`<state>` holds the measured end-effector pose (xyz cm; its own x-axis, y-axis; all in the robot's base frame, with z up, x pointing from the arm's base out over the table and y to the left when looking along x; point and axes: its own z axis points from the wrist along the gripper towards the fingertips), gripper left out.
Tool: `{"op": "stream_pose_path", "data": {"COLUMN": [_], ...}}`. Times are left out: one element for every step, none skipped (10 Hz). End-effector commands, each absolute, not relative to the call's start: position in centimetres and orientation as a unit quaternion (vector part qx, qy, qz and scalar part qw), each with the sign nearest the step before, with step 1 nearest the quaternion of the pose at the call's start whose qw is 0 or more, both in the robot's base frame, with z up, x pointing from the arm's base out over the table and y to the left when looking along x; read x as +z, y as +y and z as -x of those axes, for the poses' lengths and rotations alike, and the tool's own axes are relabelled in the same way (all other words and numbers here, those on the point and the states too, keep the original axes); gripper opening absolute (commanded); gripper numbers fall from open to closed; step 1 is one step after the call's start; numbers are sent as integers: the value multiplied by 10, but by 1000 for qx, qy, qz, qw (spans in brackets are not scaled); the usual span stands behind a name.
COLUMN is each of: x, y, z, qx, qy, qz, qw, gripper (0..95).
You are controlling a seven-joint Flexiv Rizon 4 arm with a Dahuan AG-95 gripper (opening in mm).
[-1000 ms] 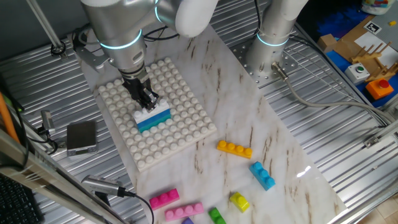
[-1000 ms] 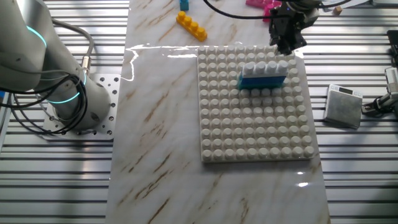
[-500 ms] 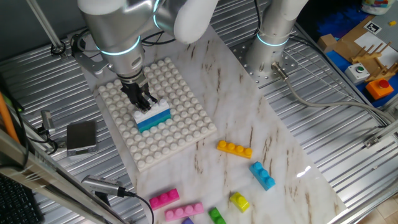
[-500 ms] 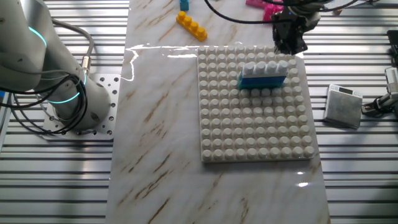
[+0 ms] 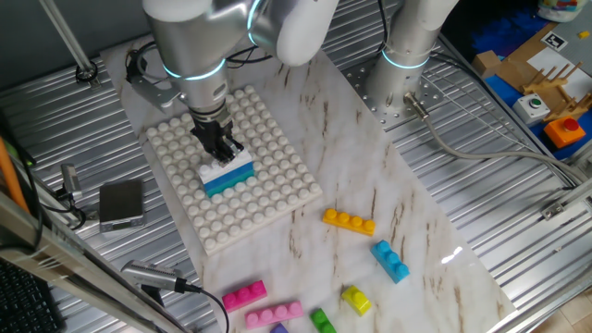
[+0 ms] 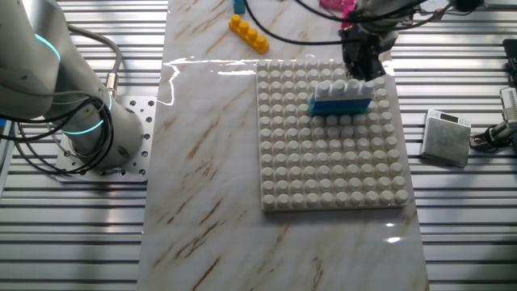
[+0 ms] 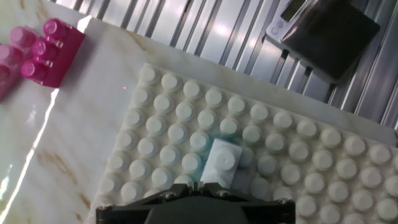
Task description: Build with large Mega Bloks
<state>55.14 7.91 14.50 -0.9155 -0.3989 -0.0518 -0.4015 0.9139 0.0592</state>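
— Marble-patterned board (image 5: 407,203) laid over a ribbed metal table; what is carried on it?

— A white studded baseplate (image 5: 277,185) is set near one end. A white brick (image 5: 228,170) is stacked on a blue brick on a teal brick (image 5: 229,183), and the three are pressed onto the baseplate toward its edge nearest the grey box (image 5: 121,203).

— And the gripper (image 5: 223,149)?

— It is held just over one end of the white brick. Its fingers are together.

— Where are the loose bricks found?

— Toward the board's other end: an orange brick (image 5: 349,221), a blue brick (image 5: 390,260), a yellow brick (image 5: 356,299), a green brick (image 5: 322,321) and two pink bricks (image 5: 244,295) near the edge.
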Motion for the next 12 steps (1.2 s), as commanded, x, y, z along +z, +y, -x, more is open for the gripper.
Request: {"op": "stream_pose_path", "data": {"x": [141, 141, 141, 143, 145, 147, 148, 149, 150, 151, 150, 148], "y": [79, 78, 78, 77, 77, 76, 75, 75, 75, 75, 75, 74], "z": [-555, -555, -555, -553, -552, -551, -551, -552, -556, -559, -560, -560], "qx": [33, 35, 34, 34, 34, 32, 32, 30, 28, 24, 23, 22], "qy": [978, 978, 978, 978, 978, 978, 978, 978, 978, 978, 978, 978], "qz": [206, 205, 205, 207, 207, 207, 206, 206, 205, 205, 204, 204], "qw": [21, 22, 22, 24, 23, 23, 23, 24, 24, 22, 23, 24], "gripper": [0, 0, 0, 0, 0, 0, 0, 0, 0, 0, 0, 0]}}
